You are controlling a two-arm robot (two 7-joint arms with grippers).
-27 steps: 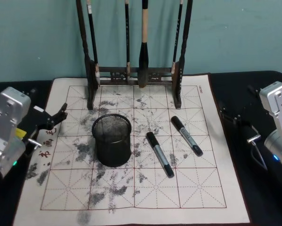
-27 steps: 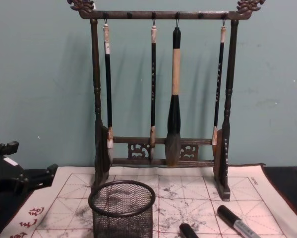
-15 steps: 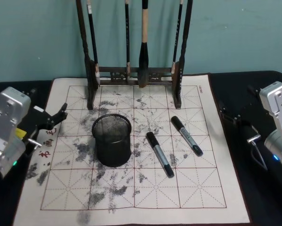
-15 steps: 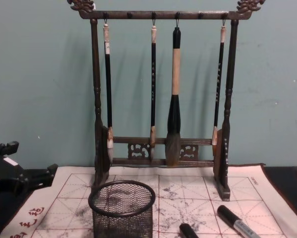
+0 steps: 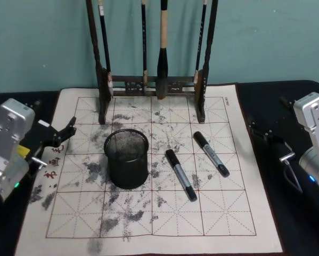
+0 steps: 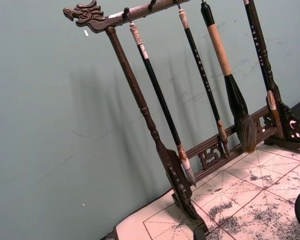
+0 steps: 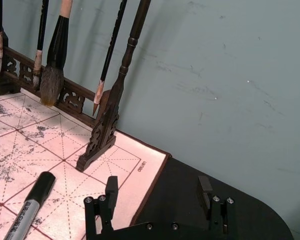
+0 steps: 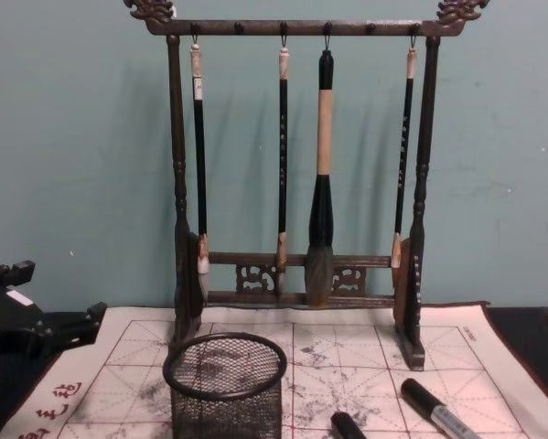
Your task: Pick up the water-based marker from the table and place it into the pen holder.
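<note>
Right claw (image 7: 158, 196) spread, parked at right table (image 5: 271, 101) edge; left claw (image 5: 63, 133) spread, left edge | marker (image 5: 211, 153) flat between holder (image 5: 127, 159) and right edge, second marker (image 5: 180, 174) alongside | step: reach not begun | next: right claw to be lowered astride marker

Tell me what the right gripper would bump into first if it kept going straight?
Probably the table by the mat's corner; the open right gripper points just past the brush rack's foot. Depth is unclear.
</note>
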